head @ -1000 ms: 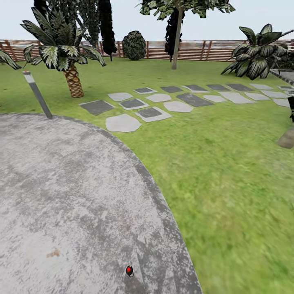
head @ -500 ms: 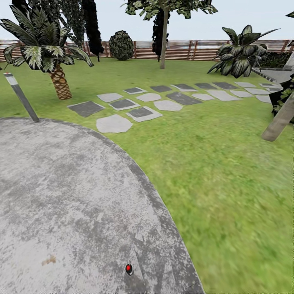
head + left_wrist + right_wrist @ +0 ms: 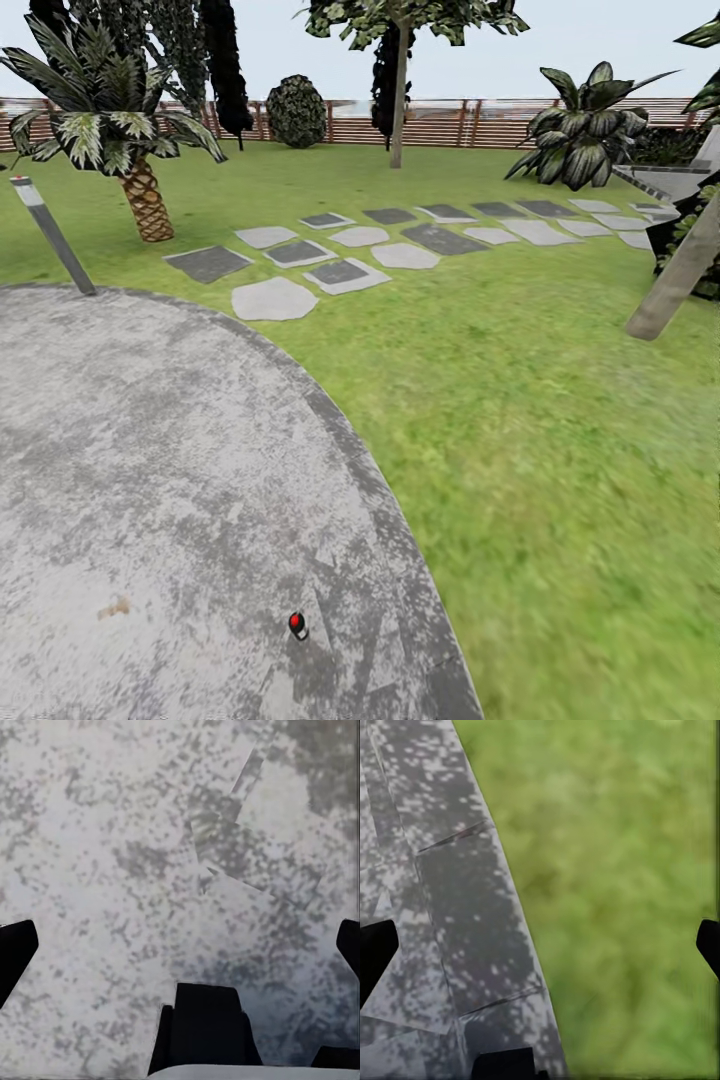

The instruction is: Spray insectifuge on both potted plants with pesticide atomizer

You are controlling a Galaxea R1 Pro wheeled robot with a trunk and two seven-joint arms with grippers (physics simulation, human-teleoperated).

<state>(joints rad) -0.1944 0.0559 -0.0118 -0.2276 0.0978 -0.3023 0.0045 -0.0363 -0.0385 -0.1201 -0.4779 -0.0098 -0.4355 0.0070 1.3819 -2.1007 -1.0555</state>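
Observation:
I am in the garden, at the edge of the round mottled grey patio (image 3: 150, 480), with the green lawn (image 3: 560, 450) to its right. The pesticide atomizer stands on the paving; the two potted plants are out of view. My left gripper (image 3: 180, 945) hangs open over the paving, its dark fingertips (image 3: 15, 952) far apart with nothing between them. My right gripper (image 3: 540, 945) is open too, above the patio's curved border (image 3: 472, 915) where it meets the grass (image 3: 622, 870).
Stepping stones (image 3: 340, 272) cross the lawn ahead. A palm (image 3: 140, 190) and a grey bollard lamp (image 3: 55, 245) stand at the left. A leaning trunk (image 3: 675, 275) and a big leafy bush (image 3: 585, 125) are at the right. A slatted fence (image 3: 440, 125) closes the back. The small red-and-black atomizer stands on the paving.
The whole view has swung right and shifted a little: the palm and lamp slid left and the leaning trunk came in at the right. Nothing in the garden moved.

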